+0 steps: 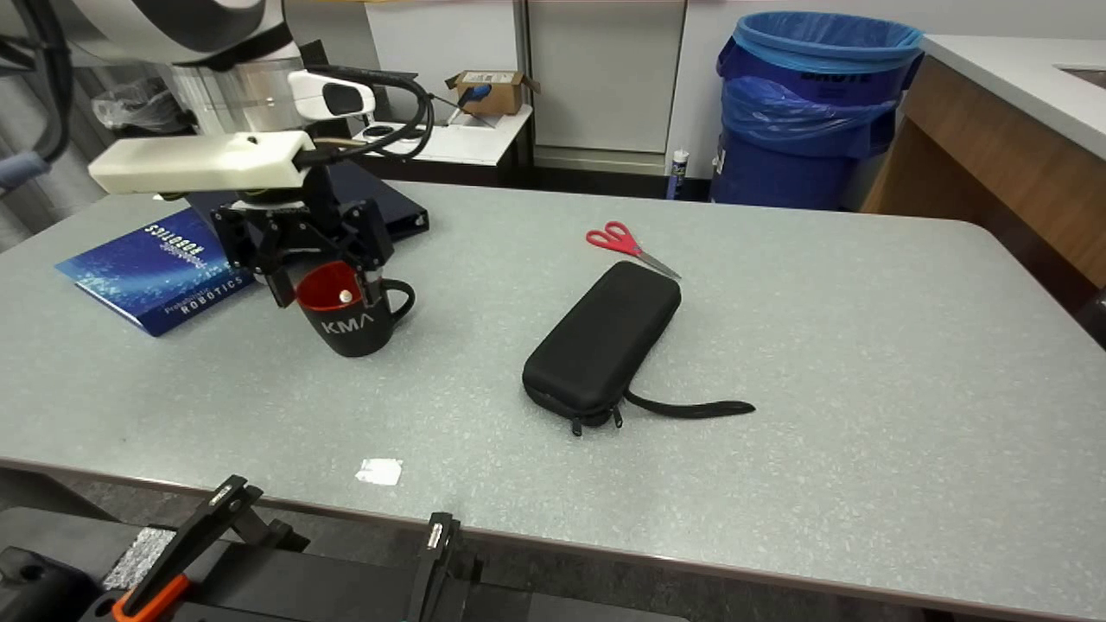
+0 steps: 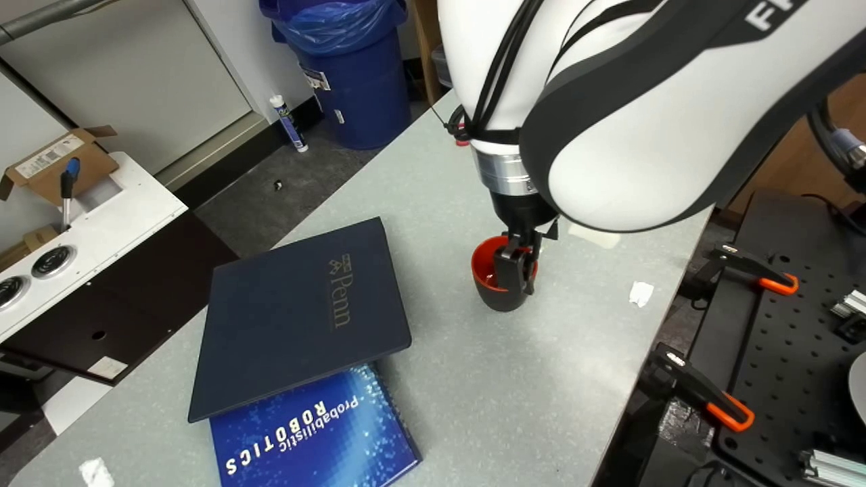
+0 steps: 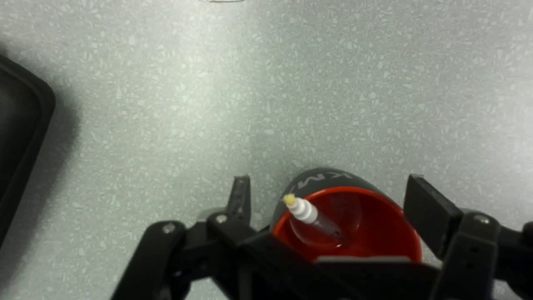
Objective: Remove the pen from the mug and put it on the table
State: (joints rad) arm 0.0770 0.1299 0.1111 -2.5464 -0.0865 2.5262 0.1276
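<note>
Wrist view gives us the goods: the pen [image 3: 315, 219] leans inside the mug [image 3: 368, 218], lower right of centre, with the pincer [image 3: 331, 202] spread wide to either side. In an exterior view we only catch the pen's pale tip [image 1: 346, 296], left of centre.

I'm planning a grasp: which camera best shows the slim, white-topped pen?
Wrist view: the pen shows yellow tip, white collar and leaning barrel. Exterior views give just its pale end, or nothing clear beside a black gripper finger.

Glossy-lined mug [image 3: 374, 221], smooth speckled table [image 1: 829, 423], matt zip case [image 1: 605, 337], metal scissor blades [image 1: 658, 264], plastic bin liner [image 1: 804, 108]
</note>
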